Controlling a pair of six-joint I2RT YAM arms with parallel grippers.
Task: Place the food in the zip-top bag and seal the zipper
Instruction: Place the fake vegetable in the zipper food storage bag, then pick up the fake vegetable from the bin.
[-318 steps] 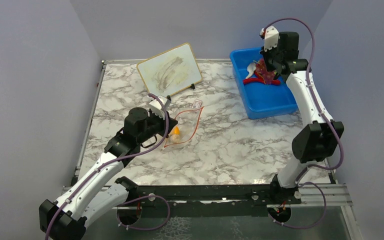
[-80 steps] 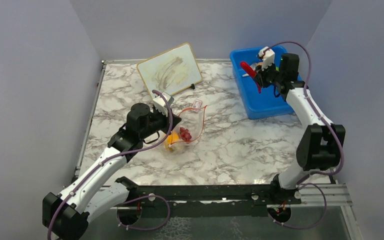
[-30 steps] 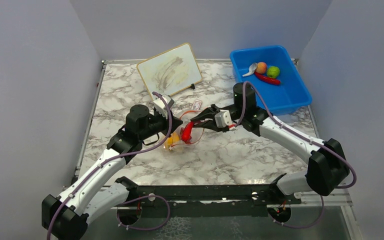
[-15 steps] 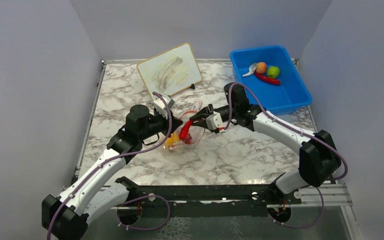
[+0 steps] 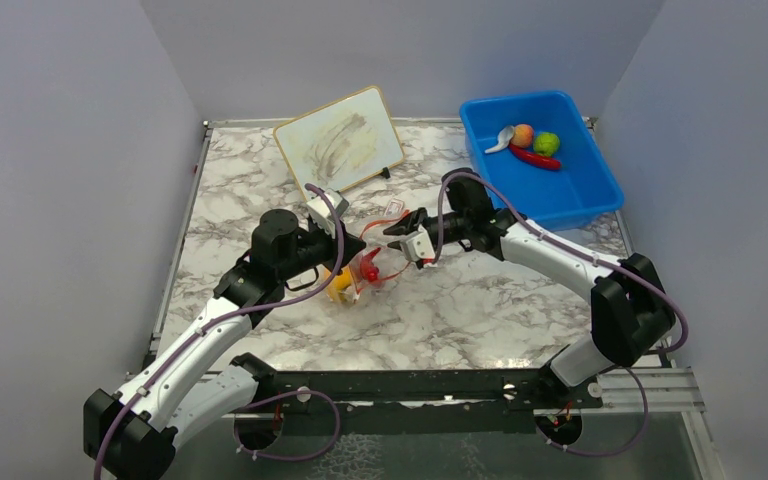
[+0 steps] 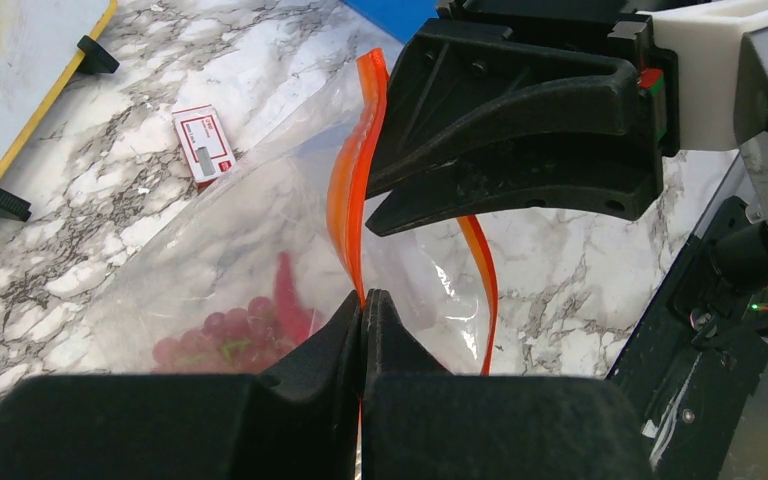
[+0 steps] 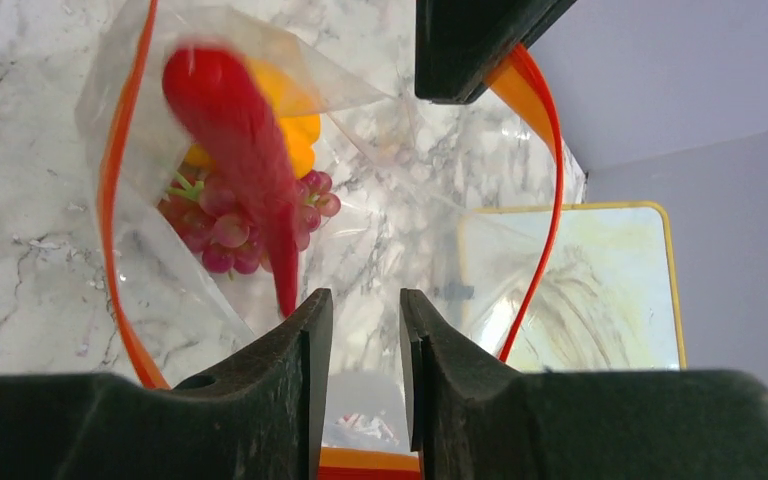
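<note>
The clear zip-top bag point(image 5: 375, 255) stands open at mid-table. My left gripper point(image 5: 348, 252) is shut on its red-orange zipper strip point(image 6: 345, 200), holding the mouth up; in the left wrist view the jaws point(image 6: 362, 302) pinch the strip. My right gripper point(image 5: 396, 231) is open and empty at the bag's mouth point(image 7: 365, 320); its fingers point(image 6: 520, 110) show over the opening. Inside the bag are a red chili point(image 7: 240, 130), blurred, the grape bunch point(image 7: 230, 225) and the orange-yellow pepper point(image 7: 295, 125). The mushroom point(image 5: 501, 138), peach-coloured fruit point(image 5: 523, 134), green fruit point(image 5: 547, 143) and another chili point(image 5: 535, 158) are in the bin.
The blue bin point(image 5: 570, 195) stands at the back right. A small whiteboard point(image 5: 340, 138) leans on its stand at the back centre. A small red-and-white card point(image 5: 394, 208) lies on the marble table point(image 5: 460, 310) beside the bag.
My right gripper moved left from the bin to the bag's mouth and opened. The red chili it held has dropped into the bag. The left gripper still holds the strip.
</note>
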